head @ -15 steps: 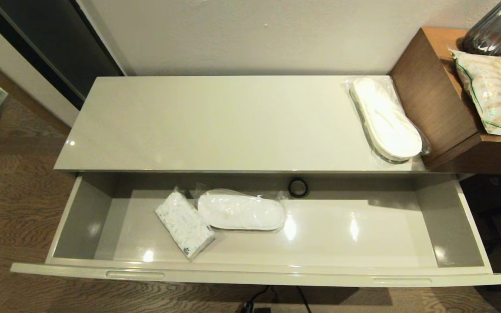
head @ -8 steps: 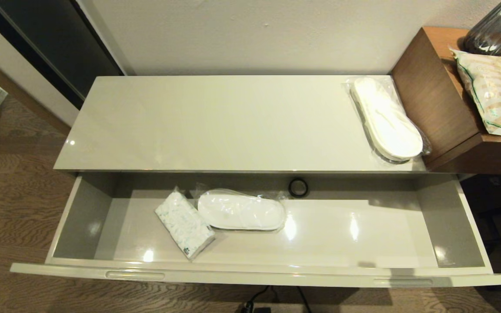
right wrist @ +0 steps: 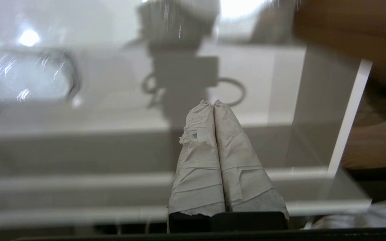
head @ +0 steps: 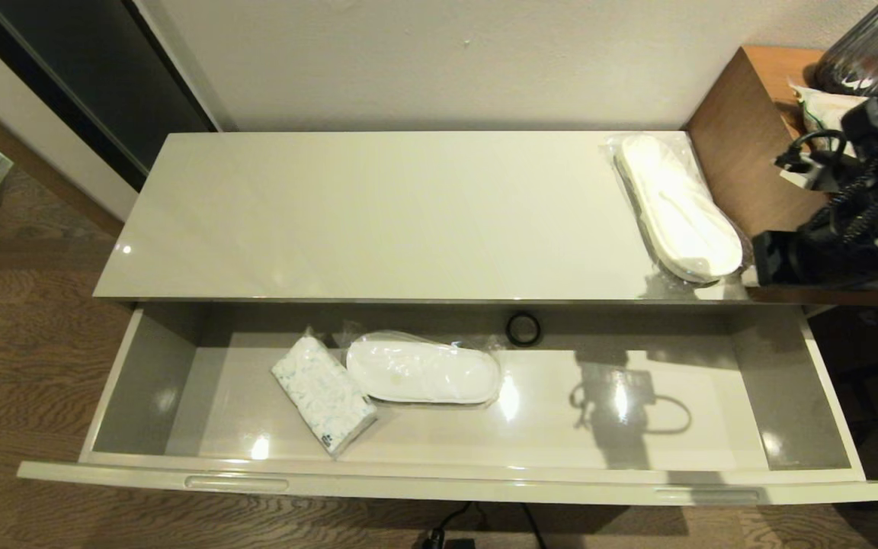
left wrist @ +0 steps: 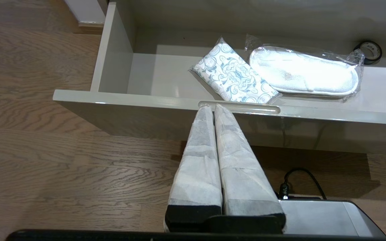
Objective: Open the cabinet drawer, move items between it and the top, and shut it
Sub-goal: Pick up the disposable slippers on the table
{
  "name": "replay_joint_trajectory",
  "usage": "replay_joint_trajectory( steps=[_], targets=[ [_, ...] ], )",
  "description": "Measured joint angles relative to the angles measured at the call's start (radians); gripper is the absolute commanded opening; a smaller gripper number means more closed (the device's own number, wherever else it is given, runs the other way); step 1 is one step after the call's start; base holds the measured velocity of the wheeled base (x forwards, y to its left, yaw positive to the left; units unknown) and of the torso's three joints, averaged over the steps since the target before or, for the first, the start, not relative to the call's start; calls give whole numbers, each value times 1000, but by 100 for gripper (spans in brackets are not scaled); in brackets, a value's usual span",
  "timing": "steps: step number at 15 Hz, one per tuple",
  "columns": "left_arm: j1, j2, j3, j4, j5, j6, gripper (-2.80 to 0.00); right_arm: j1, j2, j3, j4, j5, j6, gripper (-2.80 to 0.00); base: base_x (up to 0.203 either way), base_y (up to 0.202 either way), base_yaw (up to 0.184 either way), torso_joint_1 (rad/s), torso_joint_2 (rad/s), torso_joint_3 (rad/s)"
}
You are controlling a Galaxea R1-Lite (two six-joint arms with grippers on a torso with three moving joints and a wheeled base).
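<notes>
The cabinet drawer (head: 439, 482) stands pulled wide open below the glossy top (head: 378, 221). One wrapped white slipper pair (head: 424, 371) lies left of centre in the drawer, also in the left wrist view (left wrist: 302, 72). A second slipper pair (head: 679, 210) lies at the top's right end. My right arm (head: 850, 221) hangs over the brown side table, just right of that pair. Its gripper (right wrist: 213, 102) is shut and empty, pointing down at the drawer's right part. My left gripper (left wrist: 209, 106) is shut and empty, low before the drawer front by its left slot (left wrist: 246, 107).
A patterned tissue pack (head: 322, 394) lies against the drawer's slipper pair, and a black tape roll (head: 522, 329) sits at the back wall. The brown side table (head: 744, 152) with a dark vase (head: 873, 46) borders the top on the right. A cable and plug (left wrist: 300, 187) lie on the wood floor.
My right arm has come into the head view from the right, covering the bag on the side table. Its shadow now falls on the drawer floor. The slippers have not moved.
</notes>
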Motion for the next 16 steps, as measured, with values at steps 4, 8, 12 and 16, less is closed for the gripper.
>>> replay_joint_trajectory(
  steps=[4,8,12,16],
  targets=[
    [0,0,0,0,0,0,-280,133,158,-87,-161,-261,-18,0,0,0,0,0,0,0],
    [0,0,0,0,0,0,-280,181,216,-75,-334,-441,-107,0,0,0,0,0,0,0],
    [0,0,0,0,0,-1,-280,186,266,-39,-580,-522,-268,0,0,0,0,0,0,0],
    [0,0,0,0,0,0,-280,181,346,-40,-662,-536,-300,0,0,0,0,0,0,0]
  ],
)
